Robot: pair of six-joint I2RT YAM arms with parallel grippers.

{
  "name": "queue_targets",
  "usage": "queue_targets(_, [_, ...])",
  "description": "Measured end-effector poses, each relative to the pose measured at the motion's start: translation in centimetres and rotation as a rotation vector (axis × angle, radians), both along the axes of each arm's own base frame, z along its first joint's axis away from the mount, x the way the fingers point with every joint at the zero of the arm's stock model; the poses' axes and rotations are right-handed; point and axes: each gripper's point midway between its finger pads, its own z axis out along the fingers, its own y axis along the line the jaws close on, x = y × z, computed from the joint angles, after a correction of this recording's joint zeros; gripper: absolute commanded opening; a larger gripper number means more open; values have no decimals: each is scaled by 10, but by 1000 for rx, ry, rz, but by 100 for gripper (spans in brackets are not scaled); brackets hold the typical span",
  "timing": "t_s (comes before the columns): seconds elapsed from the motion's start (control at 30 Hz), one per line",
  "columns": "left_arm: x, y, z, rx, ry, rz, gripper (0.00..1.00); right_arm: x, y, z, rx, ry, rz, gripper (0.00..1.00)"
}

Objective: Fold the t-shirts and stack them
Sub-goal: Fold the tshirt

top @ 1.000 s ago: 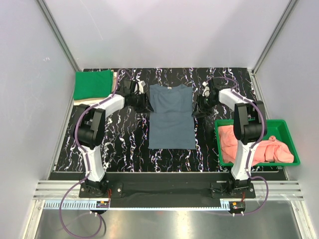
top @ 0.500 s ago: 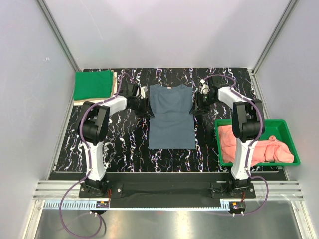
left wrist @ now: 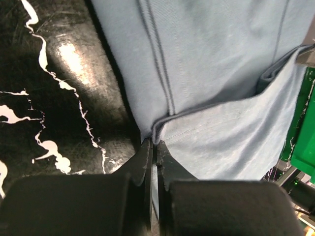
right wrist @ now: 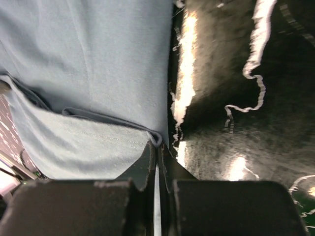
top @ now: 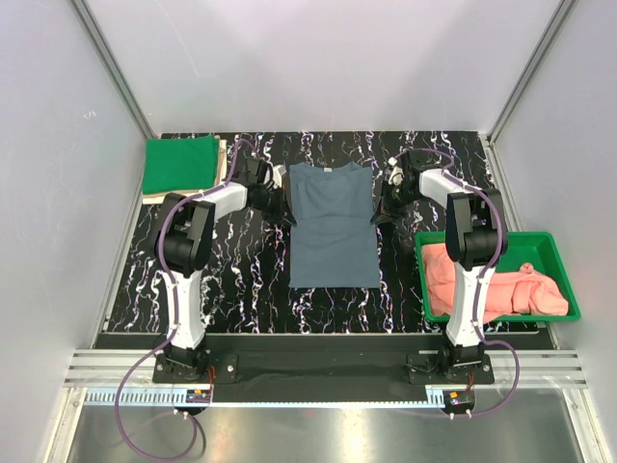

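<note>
Nearest me, right of the slate blue-grey cotton t-shirt (top: 333, 241) and level with its hem, a rigid green plastic tray (top: 554, 238) holds the crumpled salmon-pink t-shirts (top: 482, 285). The blue-grey shirt lies flat on the black white-veined table (top: 241, 275), collar away from me, sleeves tucked in.

At its left edge, just below the sleeve, my left gripper (left wrist: 153, 143) is pinched tight on the doubled cloth. My right gripper (right wrist: 158, 147) is clamped the same way on its right edge, level with the left one. Beyond and left of the shirt's collar, a bright green folded t-shirt (top: 180, 164) rests on a beige t-shirt (top: 223, 154).

I judge this cloth light, limp and a little slippery. It will sag between my two holds, so both layers at each side edge are the right place to grip, and I should lift both sides evenly.

A second ago both sets of jaws stood part open beside those edges; now they have shut on the cloth. The shirt itself has not shifted.
</note>
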Motion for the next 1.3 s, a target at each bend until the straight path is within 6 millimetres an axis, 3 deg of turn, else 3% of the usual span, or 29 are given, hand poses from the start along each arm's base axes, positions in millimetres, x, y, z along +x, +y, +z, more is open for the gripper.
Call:
queue_targets(0.23, [2, 2, -2, -9, 20, 18, 0, 9, -6, 2, 13, -11, -50, 0])
queue_targets(0.27, [2, 2, -2, -10, 20, 22, 14, 10, -5, 2, 16, -12, -54, 0])
queue_targets(0.37, [5, 2, 1, -16, 21, 31, 29, 13, -4, 3, 22, -13, -70, 20])
queue_targets(0.4, [6, 1, 2, -21, 20, 33, 31, 13, -4, 3, 23, -13, -74, 34])
queue_targets(0.5, [7, 2, 4, -24, 21, 43, 41, 15, -8, 2, 1, -2, -123, 48])
queue_targets(0.67, [-15, 19, 20, 51, 14, 86, 42, 5, -17, 27, -21, 18, -237, 51])
queue_targets(0.8, [-55, 30, 49, 90, -37, 96, 45, -35, -22, 58, -15, 36, -338, 55])
queue_targets(0.9, [-102, 17, 58, 77, -63, 48, 47, -81, -26, 71, -15, 71, -436, 57])
queue_targets(0.97, [-133, 6, 53, 57, -51, 8, 49, -110, -24, 72, -13, 104, -495, 58])
queue_targets(1.07, [-180, -5, 27, 44, 21, -37, 52, -149, -15, 63, -22, 161, -561, 59])
queue_targets(1.17, [-209, -3, 2, 62, 95, -36, 54, -178, -4, 56, -26, 190, -605, 60])
queue_targets(1.23, [-219, -6, -3, 51, 117, -33, 54, -191, 2, 53, -14, 196, -631, 61])
queue_targets(1.3, [-216, -11, -1, 43, 91, -26, 54, -194, 3, 49, 9, 188, -677, 61])
